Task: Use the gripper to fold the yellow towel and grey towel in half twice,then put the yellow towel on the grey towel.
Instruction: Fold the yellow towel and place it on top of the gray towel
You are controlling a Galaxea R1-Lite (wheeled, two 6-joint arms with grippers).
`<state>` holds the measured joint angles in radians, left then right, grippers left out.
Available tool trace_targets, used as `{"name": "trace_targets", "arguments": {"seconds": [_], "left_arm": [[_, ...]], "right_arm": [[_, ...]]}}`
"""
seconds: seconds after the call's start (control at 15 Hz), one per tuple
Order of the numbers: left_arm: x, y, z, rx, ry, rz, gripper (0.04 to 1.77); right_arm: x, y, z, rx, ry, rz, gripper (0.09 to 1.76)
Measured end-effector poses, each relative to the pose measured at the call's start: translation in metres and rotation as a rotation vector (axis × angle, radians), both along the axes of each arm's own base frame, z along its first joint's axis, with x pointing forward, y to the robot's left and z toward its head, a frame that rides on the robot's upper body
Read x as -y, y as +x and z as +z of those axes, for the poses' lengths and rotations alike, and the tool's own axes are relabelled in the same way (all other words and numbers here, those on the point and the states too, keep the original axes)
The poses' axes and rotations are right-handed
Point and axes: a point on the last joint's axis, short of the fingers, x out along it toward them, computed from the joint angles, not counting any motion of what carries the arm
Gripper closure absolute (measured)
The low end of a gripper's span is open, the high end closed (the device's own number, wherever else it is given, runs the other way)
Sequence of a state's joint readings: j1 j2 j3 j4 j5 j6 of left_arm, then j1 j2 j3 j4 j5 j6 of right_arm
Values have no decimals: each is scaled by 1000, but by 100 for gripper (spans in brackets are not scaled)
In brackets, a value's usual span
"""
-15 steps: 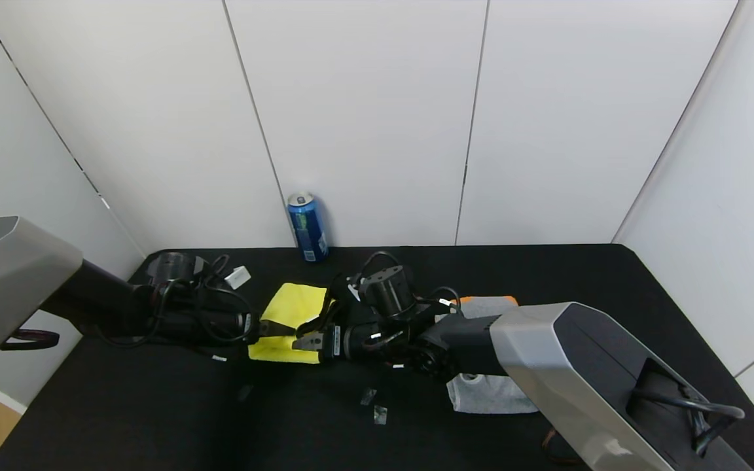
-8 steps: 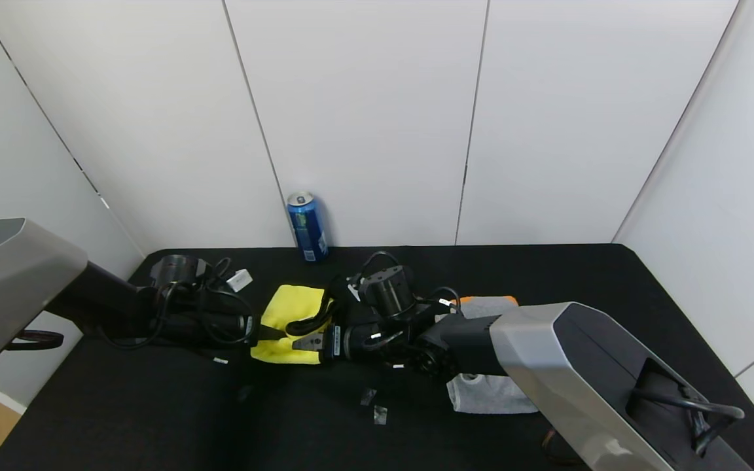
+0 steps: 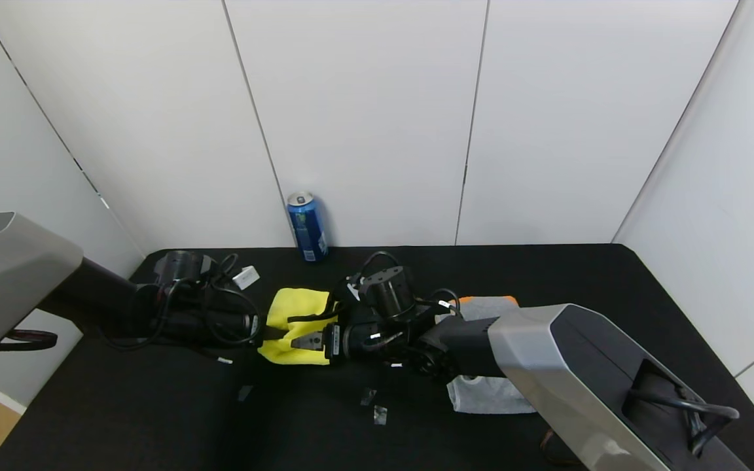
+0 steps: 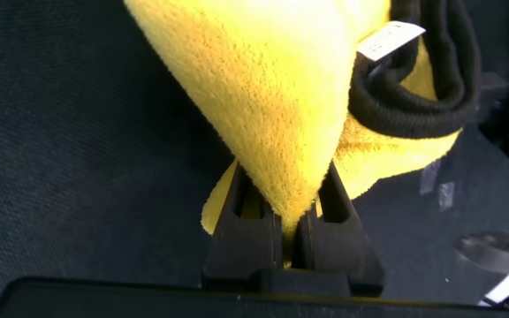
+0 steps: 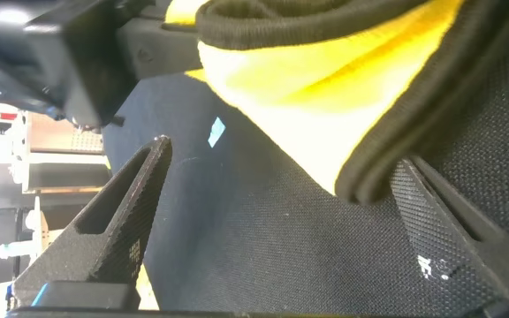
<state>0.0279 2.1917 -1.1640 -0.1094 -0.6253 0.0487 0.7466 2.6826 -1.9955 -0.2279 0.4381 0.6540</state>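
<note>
Meanwhile, the left gripper had its fingers pinched tight on a bunched fold of the yellow towel, with the cloth rising out of the closed jaws in the left wrist view. That yellow cloth sat a little toward nine o'clock from the middle of the black table, partly lifted and rumpled, its black edge trim looping across the top and a small white tag showing beside the trim. From three o'clock the right gripper reached in against the same cloth, jaws spread wide; in its wrist view one finger stood clear of the towel over bare table, and the trimmed edge lay between the two fingers, though whether the other finger touched the cloth was hard to say. The two grippers were close together at opposite sides of the towel.

The grey towel lay toward three o'clock of the yellow one, mostly hidden under the right arm, with an orange mark at its far end. A blue can stood upright at twelve o'clock against the white wall. A few small scraps lay on the table at six o'clock of the grippers.
</note>
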Motion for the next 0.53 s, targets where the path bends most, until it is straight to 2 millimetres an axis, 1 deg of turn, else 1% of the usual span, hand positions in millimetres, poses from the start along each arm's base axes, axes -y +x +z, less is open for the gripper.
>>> {"name": "trace_targets", "arguments": {"seconds": [0.27,0.53], "left_arm": [[8,-10,12,23,2,-28,163],[13,-15,17,34,5,-49,163]], "right_arm": [[0,0,-1,-4,-1,-1,14],[0,0,-2,-6,-1,-2,14]]}}
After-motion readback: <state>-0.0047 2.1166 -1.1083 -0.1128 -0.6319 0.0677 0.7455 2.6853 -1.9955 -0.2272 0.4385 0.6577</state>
